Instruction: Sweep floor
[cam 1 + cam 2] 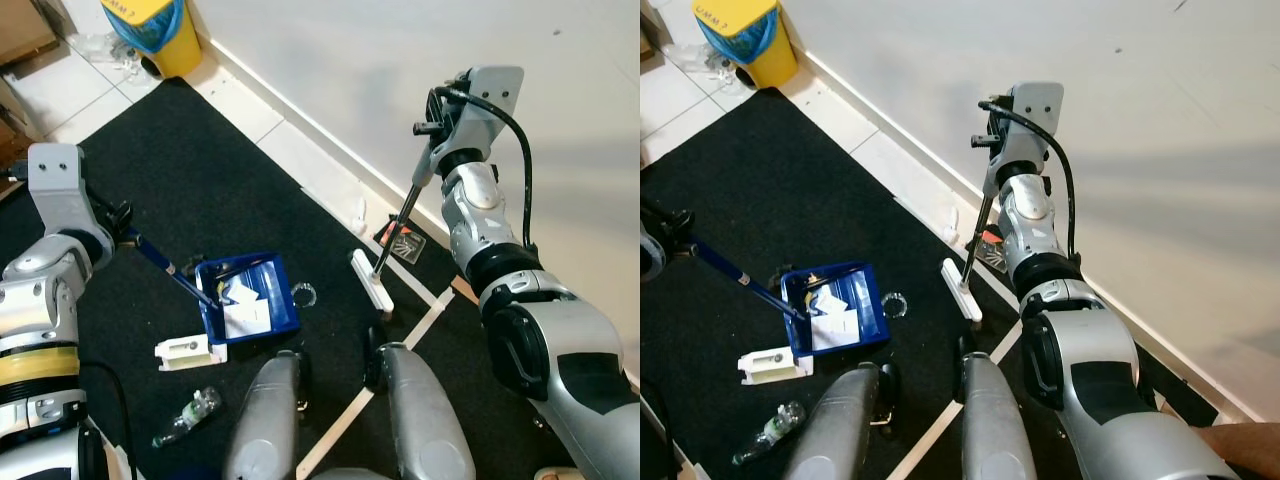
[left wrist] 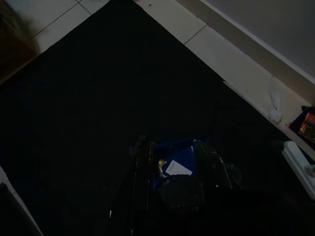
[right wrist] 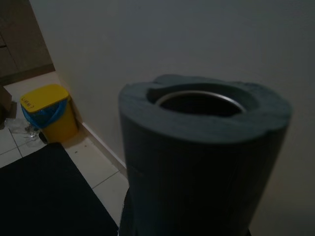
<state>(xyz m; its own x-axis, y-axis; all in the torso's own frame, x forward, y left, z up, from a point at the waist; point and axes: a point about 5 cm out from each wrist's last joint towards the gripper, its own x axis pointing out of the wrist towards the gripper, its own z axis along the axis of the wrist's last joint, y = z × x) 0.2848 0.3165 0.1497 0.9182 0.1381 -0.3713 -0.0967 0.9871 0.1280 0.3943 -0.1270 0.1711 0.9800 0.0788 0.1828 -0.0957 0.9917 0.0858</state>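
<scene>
A blue dustpan (image 1: 246,296) with paper scraps in it rests on the black mat (image 1: 200,170). Its long blue handle (image 1: 160,258) runs up to my left gripper (image 1: 122,228), which is shut on it. My right gripper (image 1: 432,128) is raised near the wall, shut on the grey handle (image 1: 400,215) of a broom. The broom's white head (image 1: 371,281) stands on the mat's edge, right of the dustpan. The handle's foam-clad top end (image 3: 202,147) looms in the right wrist view. In the dark left wrist view the dustpan (image 2: 179,160) lies just ahead.
A white box (image 1: 186,350), a plastic bottle (image 1: 190,414) and a clear ring (image 1: 305,293) lie on the mat near the dustpan. A white scrap (image 1: 358,212) and a red packet (image 1: 405,243) sit by the wall. A yellow bin (image 1: 150,30) stands far left.
</scene>
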